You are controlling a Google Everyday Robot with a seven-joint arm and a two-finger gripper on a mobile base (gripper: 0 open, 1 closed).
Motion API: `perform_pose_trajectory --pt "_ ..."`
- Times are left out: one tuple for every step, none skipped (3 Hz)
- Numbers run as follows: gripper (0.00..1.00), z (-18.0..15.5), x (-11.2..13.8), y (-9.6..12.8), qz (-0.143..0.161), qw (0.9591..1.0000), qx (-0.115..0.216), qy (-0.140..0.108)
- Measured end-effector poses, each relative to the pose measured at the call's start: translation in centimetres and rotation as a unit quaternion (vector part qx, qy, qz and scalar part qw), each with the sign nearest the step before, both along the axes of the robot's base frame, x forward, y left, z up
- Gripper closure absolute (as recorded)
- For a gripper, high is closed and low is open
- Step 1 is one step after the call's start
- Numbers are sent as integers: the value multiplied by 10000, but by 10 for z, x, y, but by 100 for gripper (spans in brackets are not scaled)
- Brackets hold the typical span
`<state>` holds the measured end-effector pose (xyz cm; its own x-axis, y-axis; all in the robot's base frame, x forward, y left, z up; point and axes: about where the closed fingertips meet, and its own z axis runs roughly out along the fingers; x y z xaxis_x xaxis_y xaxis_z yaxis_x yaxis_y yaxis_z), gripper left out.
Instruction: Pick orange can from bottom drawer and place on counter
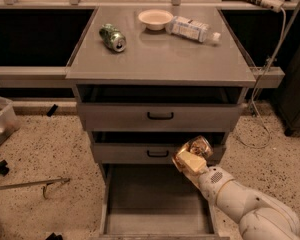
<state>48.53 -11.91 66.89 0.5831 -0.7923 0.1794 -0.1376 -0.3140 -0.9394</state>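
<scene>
My gripper is shut on the orange can, a shiny orange-gold can, and holds it in the air in front of the middle drawer's right end. Below it the bottom drawer is pulled open and its flat grey floor is bare. The counter is the broad grey worktop above the three drawers. My white arm comes in from the lower right.
On the counter lie a green can at the left, a white bowl at the back and a plastic bottle at the right. A cable hangs at the right. A plastic bin and tools lie on the floor at left.
</scene>
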Motion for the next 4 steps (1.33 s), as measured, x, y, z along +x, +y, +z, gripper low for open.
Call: perform_pose_trajectory --pt "100 0 0 0 0 10000 0 0" --pt "100 39 8 -8 -133 9994 -174 -258" --pt "100 131 27 -12 -334 9955 -410 -786" --pt "100 217 54 -5 -345 9897 -610 -1245"
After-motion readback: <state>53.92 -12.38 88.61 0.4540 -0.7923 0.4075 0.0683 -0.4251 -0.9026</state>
